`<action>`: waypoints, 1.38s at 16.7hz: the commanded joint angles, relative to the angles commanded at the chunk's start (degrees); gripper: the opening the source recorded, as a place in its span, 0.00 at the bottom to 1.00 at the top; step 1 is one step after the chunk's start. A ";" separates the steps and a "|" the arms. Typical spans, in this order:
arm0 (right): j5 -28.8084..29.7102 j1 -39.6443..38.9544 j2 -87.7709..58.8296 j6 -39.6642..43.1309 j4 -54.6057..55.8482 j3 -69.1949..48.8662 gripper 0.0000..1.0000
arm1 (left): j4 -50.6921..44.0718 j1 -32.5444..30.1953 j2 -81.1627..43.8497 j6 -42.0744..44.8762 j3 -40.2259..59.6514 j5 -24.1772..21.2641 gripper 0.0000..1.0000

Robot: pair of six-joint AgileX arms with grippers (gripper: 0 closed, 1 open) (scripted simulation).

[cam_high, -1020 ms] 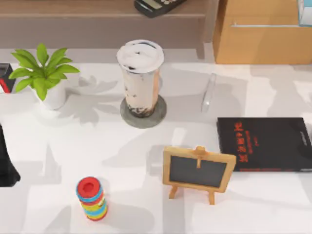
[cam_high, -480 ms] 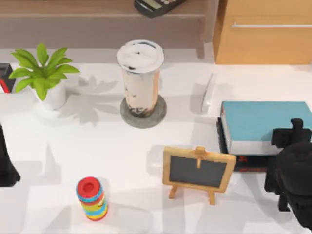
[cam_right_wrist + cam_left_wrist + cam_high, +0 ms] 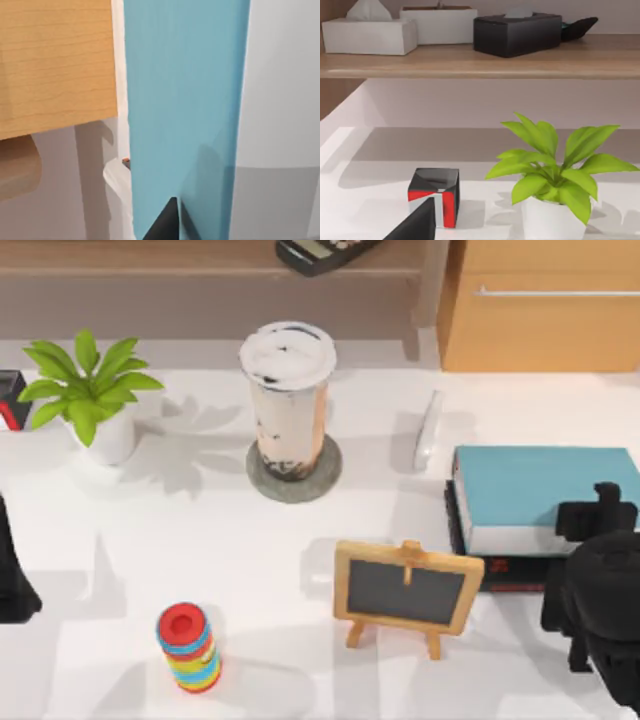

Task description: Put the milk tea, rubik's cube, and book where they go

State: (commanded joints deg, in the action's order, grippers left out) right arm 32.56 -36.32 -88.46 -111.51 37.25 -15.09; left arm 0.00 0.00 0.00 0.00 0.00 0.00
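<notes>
Teal-covered, the book [image 3: 535, 485] lies flat atop a thin black book [image 3: 480, 570] at the table's right, the right gripper [image 3: 598, 570] above its near edge, grip state impossible to tell; the milk tea [image 3: 288, 400] stands on a coaster [image 3: 294, 472], the cube [image 3: 435, 195] beside the plant [image 3: 88, 390]. Book step looks nearly finished; next, the parked left arm [image 3: 12, 575] must likely reach the cube.

A: Near the right pincer [image 3: 600, 580]?
B: Chalkboard easel [image 3: 407, 592] just left of it; black book [image 3: 500, 570] beside it.
A: Farther off?
B: Ring stack [image 3: 188, 647], potted plant [image 3: 88, 390], grey coaster [image 3: 293, 474], wooden cabinet [image 3: 545, 305] beyond.
</notes>
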 joint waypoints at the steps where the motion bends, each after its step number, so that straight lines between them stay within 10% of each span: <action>1: -0.09 0.09 -0.35 0.09 0.20 -0.01 0.00 | 0.00 0.00 0.00 0.00 0.00 0.00 1.00; 7: -0.37 0.34 -1.30 0.40 0.69 0.00 0.00 | 0.00 0.00 0.00 0.00 0.00 0.00 1.00; 20: -0.37 0.34 -1.30 0.40 0.69 0.00 0.98 | 0.00 0.00 0.00 0.00 0.00 0.00 1.00; 23: -0.37 0.34 -1.30 0.40 0.69 0.00 1.00 | 0.00 0.00 0.00 0.00 0.00 0.00 1.00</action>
State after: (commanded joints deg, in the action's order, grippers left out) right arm 32.19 -35.98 -89.76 -111.11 37.94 -15.10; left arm 0.00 0.00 0.00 0.00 0.00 0.00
